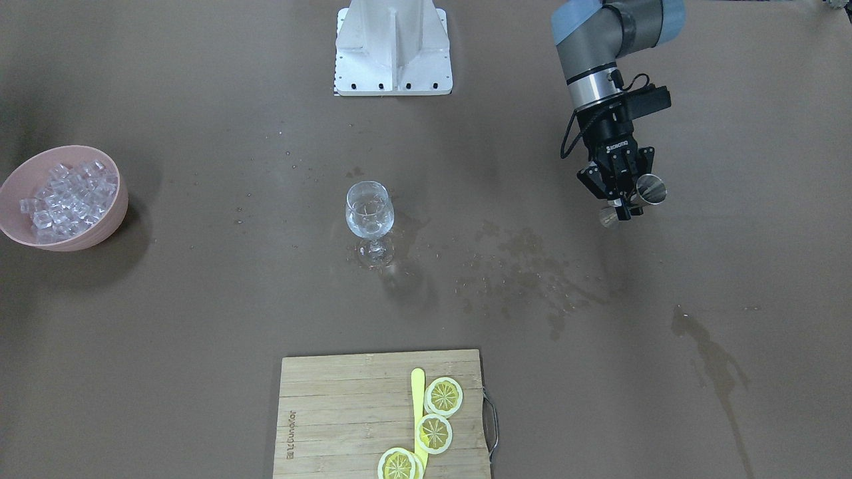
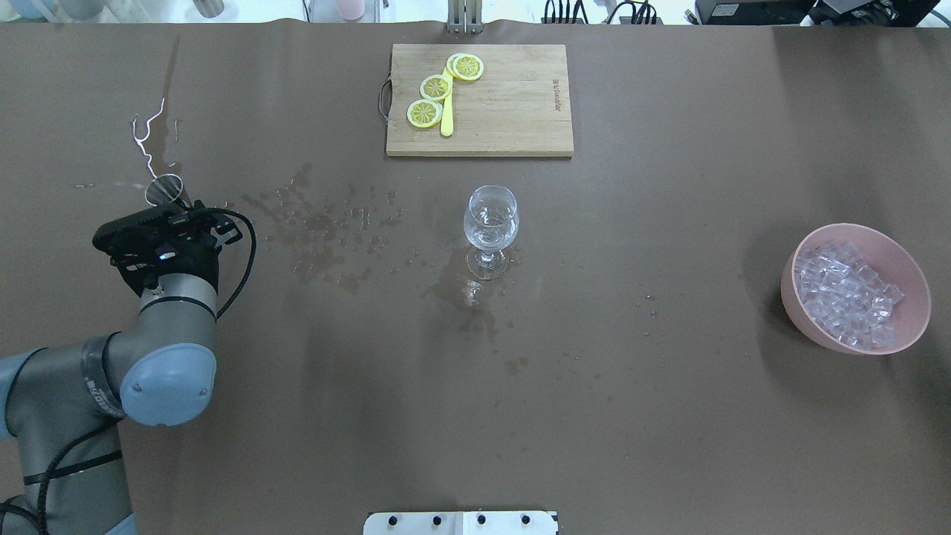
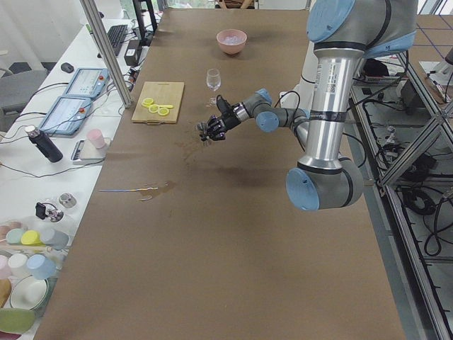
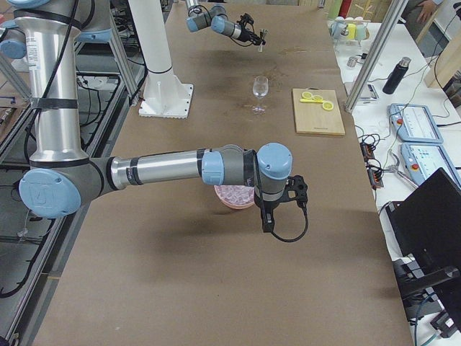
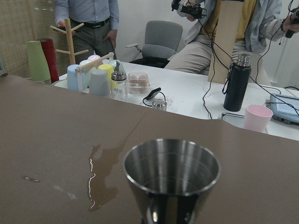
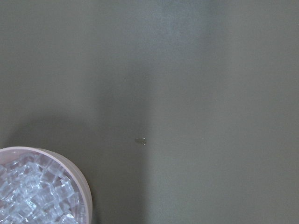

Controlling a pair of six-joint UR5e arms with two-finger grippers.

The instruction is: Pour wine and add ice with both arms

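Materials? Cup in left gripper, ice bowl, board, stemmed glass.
The metal cup looks like brushed steel: grey, with mirror glints. The bowl is matte pink, likely plastic, possibly ceramic. The board is pale wood or bamboo, with strip grain. The stemmed glass is clear: glass or clear plastic, cannot tell.

Brown table [image 2: 669,446], white side bench [image 5: 187,91], grey chair [image 5: 161,37]

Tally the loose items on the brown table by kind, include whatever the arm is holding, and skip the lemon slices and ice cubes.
stemmed glass: 1
pink bowl: 1
wooden cutting board: 1
yellow tool: 1
metal jigger: 1
Total: 5
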